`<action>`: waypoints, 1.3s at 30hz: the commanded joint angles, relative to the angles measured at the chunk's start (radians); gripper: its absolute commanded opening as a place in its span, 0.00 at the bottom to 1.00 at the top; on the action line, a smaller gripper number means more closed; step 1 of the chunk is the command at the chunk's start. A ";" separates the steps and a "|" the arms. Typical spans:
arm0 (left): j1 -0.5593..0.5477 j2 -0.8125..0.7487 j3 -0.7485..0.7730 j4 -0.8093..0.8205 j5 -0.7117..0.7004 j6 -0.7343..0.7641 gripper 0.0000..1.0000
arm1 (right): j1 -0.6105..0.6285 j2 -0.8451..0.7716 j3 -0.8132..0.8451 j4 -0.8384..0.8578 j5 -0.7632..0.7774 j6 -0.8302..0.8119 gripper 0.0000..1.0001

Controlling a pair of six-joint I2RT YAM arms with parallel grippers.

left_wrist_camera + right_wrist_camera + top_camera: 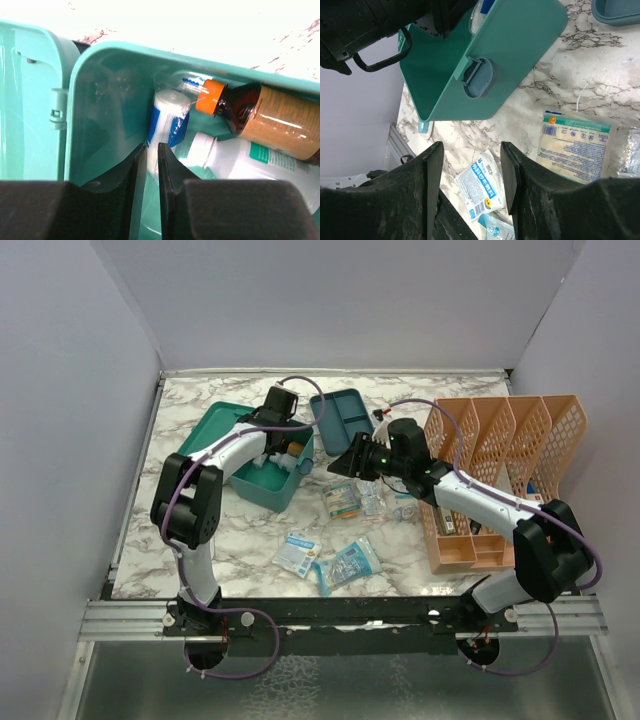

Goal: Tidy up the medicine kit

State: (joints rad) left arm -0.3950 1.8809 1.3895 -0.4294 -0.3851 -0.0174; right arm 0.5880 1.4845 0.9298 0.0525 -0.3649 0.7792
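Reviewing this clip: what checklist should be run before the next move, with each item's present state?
1. Lid of teal-green plastic kit box open: ok.
2. Left gripper free of white wrapped roll: cannot tell; jaws nearly together at it.
3. Brown bottle with orange cap and white plastic bottle lie inside box: ok.
4. Right gripper open, empty: ok.
5. Loose packets packed: not ok; cream-and-teal packet and blue-and-white packet lie on marble table.
6. Teal divided insert tray in box: not ok; it sits on the table.
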 commanded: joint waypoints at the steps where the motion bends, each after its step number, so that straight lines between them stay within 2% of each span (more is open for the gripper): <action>1: -0.004 0.035 0.003 0.097 0.008 -0.024 0.17 | -0.006 -0.018 -0.012 0.005 0.036 -0.017 0.49; 10: -0.003 0.055 -0.055 0.204 0.021 -0.047 0.09 | -0.007 -0.037 -0.036 0.007 0.052 -0.018 0.49; 17: -0.004 0.074 -0.040 0.197 0.051 -0.069 0.09 | -0.008 -0.052 -0.045 -0.001 0.055 -0.023 0.49; 22: -0.004 0.024 -0.040 0.179 0.075 -0.083 0.11 | -0.009 -0.060 -0.043 -0.025 0.063 -0.035 0.49; 25: -0.004 -0.041 -0.049 0.165 0.097 -0.091 0.15 | -0.009 -0.055 -0.018 -0.081 0.095 -0.064 0.49; 33: -0.004 -0.307 -0.194 0.164 0.226 -0.151 0.31 | -0.008 -0.029 0.040 -0.254 0.144 -0.235 0.51; 39: -0.004 -0.553 -0.347 0.287 0.329 -0.162 0.44 | -0.005 -0.029 0.015 -0.315 0.140 -0.309 0.53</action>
State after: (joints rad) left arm -0.3950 1.4651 1.1332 -0.2386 -0.1650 -0.1555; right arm 0.5850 1.4521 0.9394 -0.1806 -0.2581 0.5571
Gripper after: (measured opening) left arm 0.394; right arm 0.527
